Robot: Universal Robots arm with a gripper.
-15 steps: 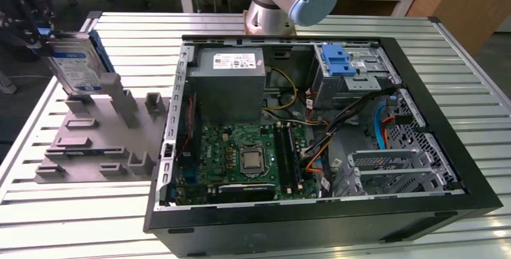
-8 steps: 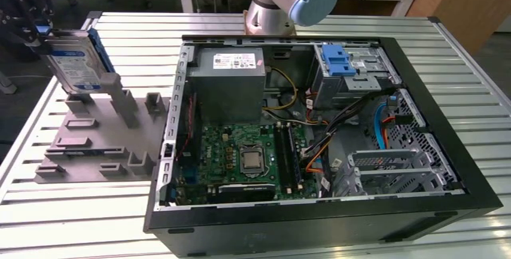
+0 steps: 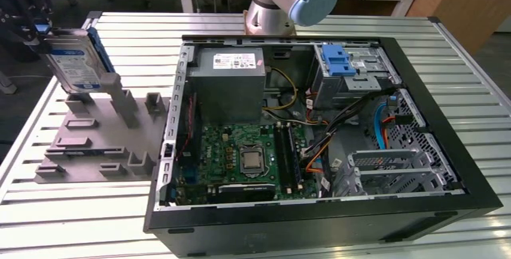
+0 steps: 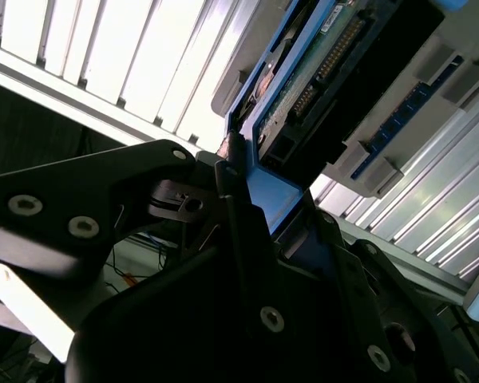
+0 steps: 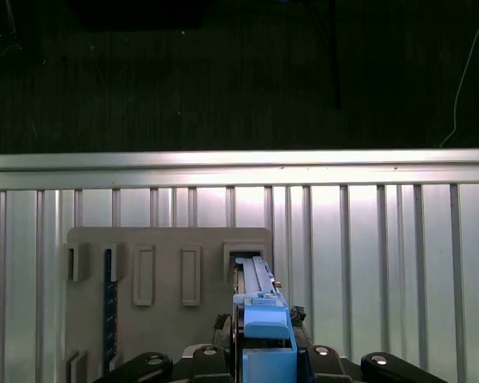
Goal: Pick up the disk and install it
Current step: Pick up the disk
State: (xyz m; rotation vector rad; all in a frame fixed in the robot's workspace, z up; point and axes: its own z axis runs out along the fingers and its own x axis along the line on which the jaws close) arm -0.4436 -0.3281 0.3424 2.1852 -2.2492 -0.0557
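I had one slatted metal surface (image 3: 447,49) under everything. On it lay one open computer case (image 3: 447,211) on its side, with the motherboard and cables exposed. One arm (image 3: 279,2) rose from behind the case.

Towards the exterior view's left, beside the case, sat one grey holding fixture (image 3: 96,151) with several slots and posts.

And there it was: one disk (image 3: 73,61), standing on edge over the far end of that fixture with its label facing the camera and its blue carrier frame showing. Its lower end was right at the fixture's upright. I couldn't tell whether it had cleared the slot.

My one end effector (image 3: 40,29) was clamped on the disk's upper end. In both wrist views I could see the blue carrier pinched between the fingers (image 4: 231,199).

So I called the pick-up made, or very nearly. The install was not done. The disk was well apart from the case, and inside it the blue-latched drive cage (image 3: 347,67) had no disk in it that I could see.
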